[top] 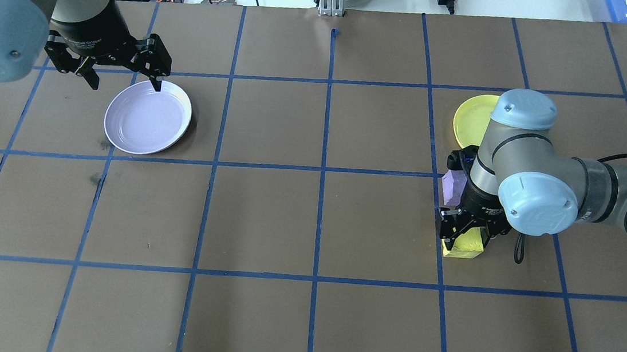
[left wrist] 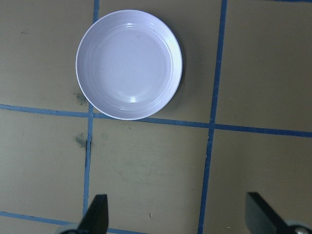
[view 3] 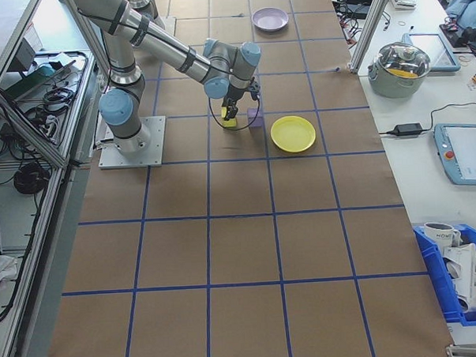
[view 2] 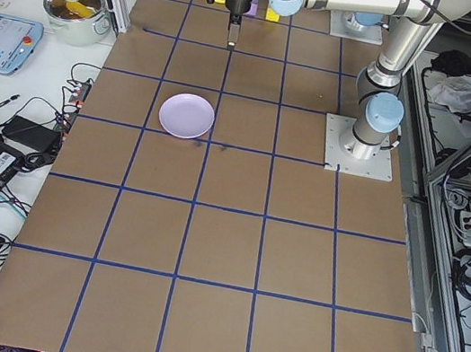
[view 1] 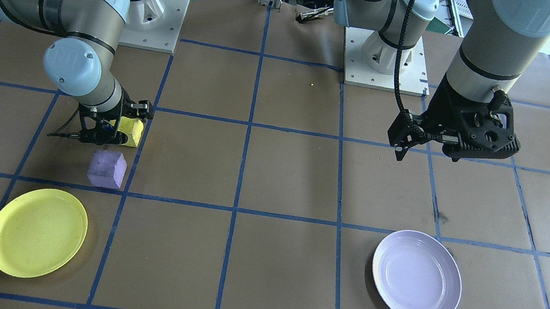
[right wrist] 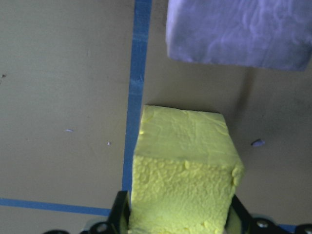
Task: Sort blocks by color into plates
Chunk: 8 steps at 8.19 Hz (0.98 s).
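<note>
Yellow block (right wrist: 183, 170) sat on the table's brown paper between the right gripper's (view 1: 113, 126) fingers, which pressed its two sides. Just beside it lay the purple block (view 1: 107, 169), with the yellow plate (view 1: 37, 232) near that. Across the table the left gripper (top: 122, 68) hung spread apart and empty above the lavender plate (top: 148, 117).
</note>
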### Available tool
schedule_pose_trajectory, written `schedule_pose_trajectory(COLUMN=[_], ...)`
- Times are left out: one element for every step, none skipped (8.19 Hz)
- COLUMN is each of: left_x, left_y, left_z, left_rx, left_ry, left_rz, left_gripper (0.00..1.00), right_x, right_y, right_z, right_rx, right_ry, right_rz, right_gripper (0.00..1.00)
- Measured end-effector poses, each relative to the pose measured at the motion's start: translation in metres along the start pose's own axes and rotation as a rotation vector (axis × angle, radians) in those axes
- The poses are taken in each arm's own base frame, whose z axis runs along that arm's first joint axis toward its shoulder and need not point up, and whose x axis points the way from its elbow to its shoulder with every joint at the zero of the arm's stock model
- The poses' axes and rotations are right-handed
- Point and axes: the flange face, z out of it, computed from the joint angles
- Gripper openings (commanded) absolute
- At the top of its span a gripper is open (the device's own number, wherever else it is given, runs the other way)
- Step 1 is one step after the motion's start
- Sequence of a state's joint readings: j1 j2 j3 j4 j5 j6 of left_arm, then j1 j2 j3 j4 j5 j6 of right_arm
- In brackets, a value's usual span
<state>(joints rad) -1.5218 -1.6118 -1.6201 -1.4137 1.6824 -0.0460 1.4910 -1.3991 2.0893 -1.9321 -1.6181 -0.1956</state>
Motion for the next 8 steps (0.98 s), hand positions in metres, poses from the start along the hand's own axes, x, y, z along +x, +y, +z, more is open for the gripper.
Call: schedule_pose_trajectory(left_x=[0.0, 0.0, 0.0, 0.0, 0.0, 0.0, 0.0, 0.0], left_y=[0.0, 0.0, 0.0, 0.0, 0.0, -0.001, -0.001, -0.001], left_z=[0.0, 0.001, 0.001, 0.002, 0.002, 0.002, 0.002, 0.002], left_rx=[-0.002, -0.003, -0.004, -0.004, -0.004, -0.003, -0.003, -0.003], left_ry=[0.0, 0.0, 0.0, 0.001, 0.001, 0.0, 0.0, 0.0], left_rz=[0.001, 0.001, 0.001, 0.001, 0.0, 0.0, 0.0, 0.0], left_gripper=[1.0, 1.0, 1.0, 1.0, 1.0, 1.0, 1.0, 1.0], right_x=[0.0, 0.001, 0.003, 0.007, 0.011, 0.014, 0.019, 0.031], right_y=[0.0, 0.0, -0.002, -0.005, -0.008, -0.012, -0.017, -0.022], right_z=[-0.002, -0.006, -0.013, -0.028, -0.05, -0.076, -0.1, -0.119], right_rx=[0.004, 0.012, 0.022, 0.041, 0.049, 0.06, 0.072, 0.093], right_ry=[0.001, 0.007, 0.024, 0.045, 0.056, 0.062, 0.066, 0.063], right_rz=[0.0, 0.001, 0.006, 0.011, 0.015, 0.018, 0.019, 0.032], right_gripper=[0.43, 0.44, 0.44, 0.44, 0.44, 0.46, 0.46, 0.47])
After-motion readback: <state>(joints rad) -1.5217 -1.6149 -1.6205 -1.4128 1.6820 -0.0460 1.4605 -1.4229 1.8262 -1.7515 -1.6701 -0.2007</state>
